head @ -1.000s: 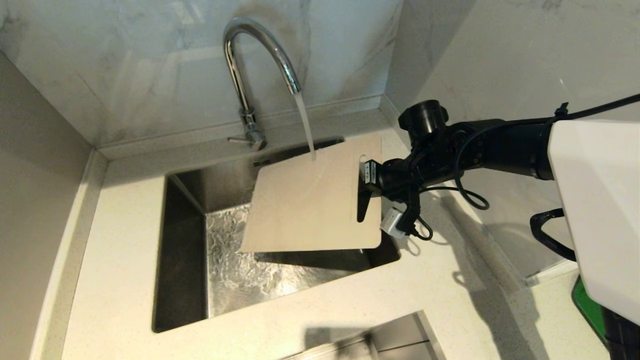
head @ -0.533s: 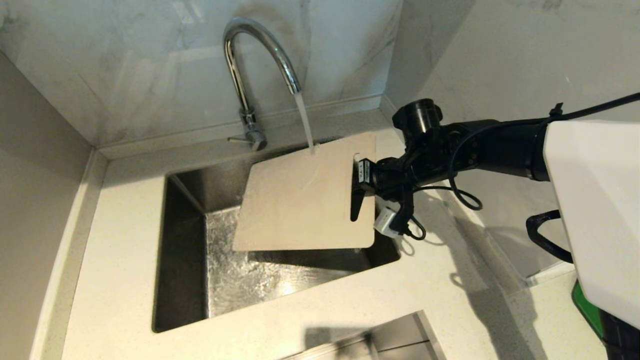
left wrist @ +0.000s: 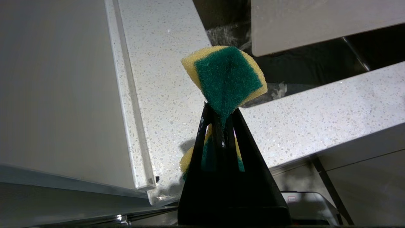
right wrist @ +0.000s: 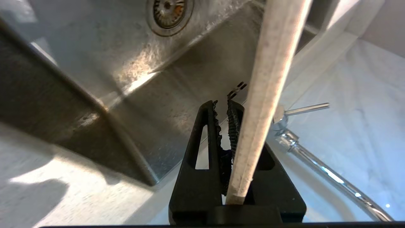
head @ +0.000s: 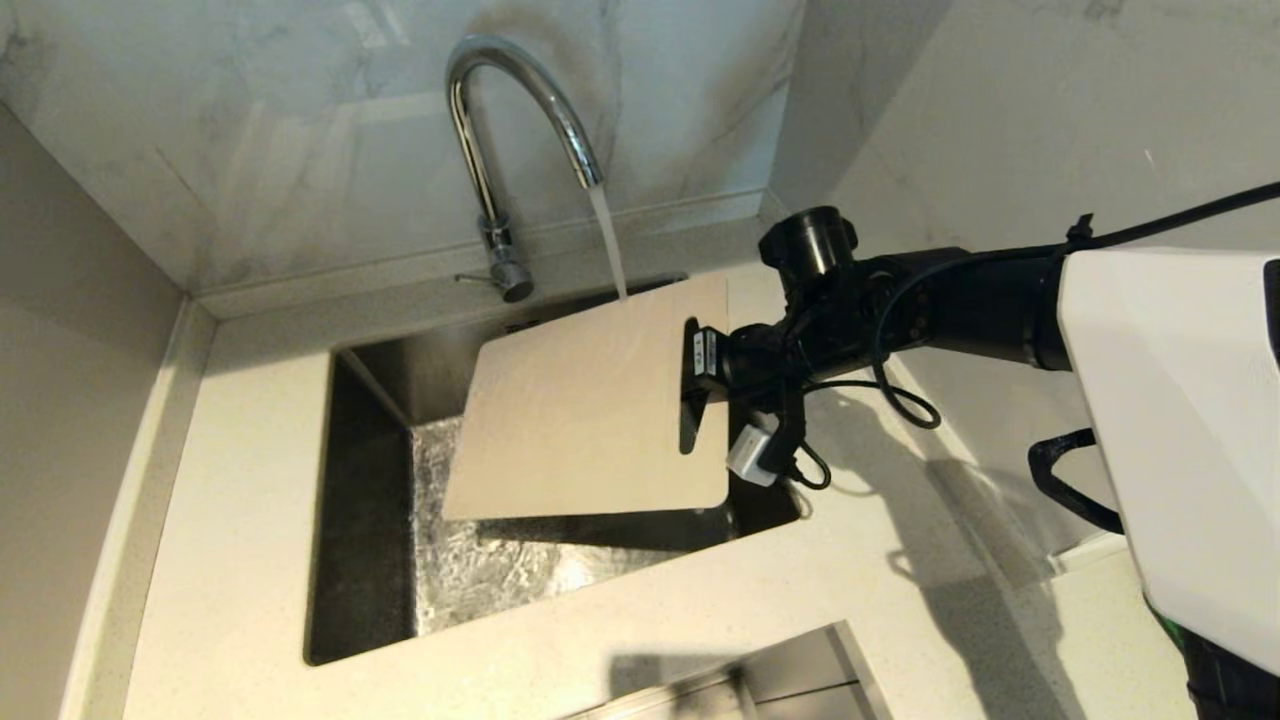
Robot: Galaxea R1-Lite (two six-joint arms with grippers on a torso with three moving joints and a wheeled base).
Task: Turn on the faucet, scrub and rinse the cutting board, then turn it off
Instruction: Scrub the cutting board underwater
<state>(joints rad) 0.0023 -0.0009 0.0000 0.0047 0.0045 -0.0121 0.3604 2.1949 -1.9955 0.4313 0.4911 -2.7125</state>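
Since a second ago the board (head: 585,400) has slid left over the sink (head: 365,520), carried by my right tool (head: 700,375), which is clamped on its short edge beside the slot handle. It hangs tilted above the basin, and water from the faucet (head: 520,90) at the tabletop's (head: 250,500) back edge now strikes near its far edge. My left tool (left wrist: 218,117), near the tabletop's front edge, is closed on a green-and-yellow sponge (left wrist: 226,77).

Steel sink (head: 365,470), speckled countertop (head: 250,520), marble backsplash (head: 300,150), yellow-green sponge (left wrist: 226,76), drain (right wrist: 167,12)
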